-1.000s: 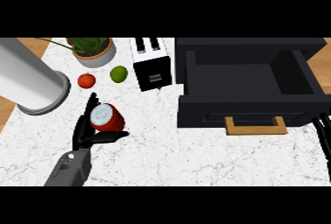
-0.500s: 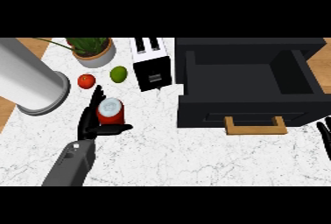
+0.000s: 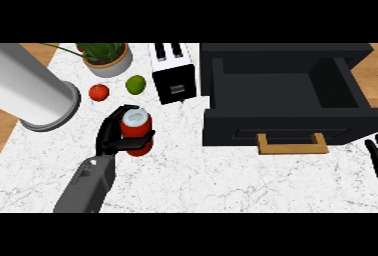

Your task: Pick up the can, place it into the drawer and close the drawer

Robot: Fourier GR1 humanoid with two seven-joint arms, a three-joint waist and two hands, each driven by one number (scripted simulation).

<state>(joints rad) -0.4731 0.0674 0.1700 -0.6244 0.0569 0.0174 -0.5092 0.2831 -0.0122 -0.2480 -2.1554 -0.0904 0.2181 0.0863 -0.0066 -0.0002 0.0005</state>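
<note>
Red can (image 3: 136, 131) w/ a silver lid stands nearly upright in the robot's left hand (image 3: 112, 136), over the white marble counter (image 3: 221, 180). Its long axis runs close to vertical, lid end facing up toward the camera and leaning slightly to the view's top; the red body shows below the lid. Black fingers curl round the can from its left side, thumb wrapped across the lower front, so the hand is closed round the can & hides part of its body. Grey forearm (image 3: 87, 185) comes in from the lower left edge, angled up & to the right.

Can sits left of centre, well apart from the black drawer (image 3: 284, 85), which stands pulled out at the view's right, its interior showing dark, wooden handle (image 3: 291, 144) on the front panel facing the lower edge. Btwn can & drawer: a black-and-white toaster (image 3: 176, 75), just beside the drawer's left wall. Near the can, toward the top: a red tomato (image 3: 99, 92) & a green lime (image 3: 136, 84), side by side, not touching. Potted plant (image 3: 105, 57) at top, behind them. Large grey cylinder (image 3: 33, 97) stands upright at far left, its round end near the tomato.

Right hand (image 3: 372, 155): only black fingers show at the right edge, below the drawer's front corner, straight, holding nothing.
</note>
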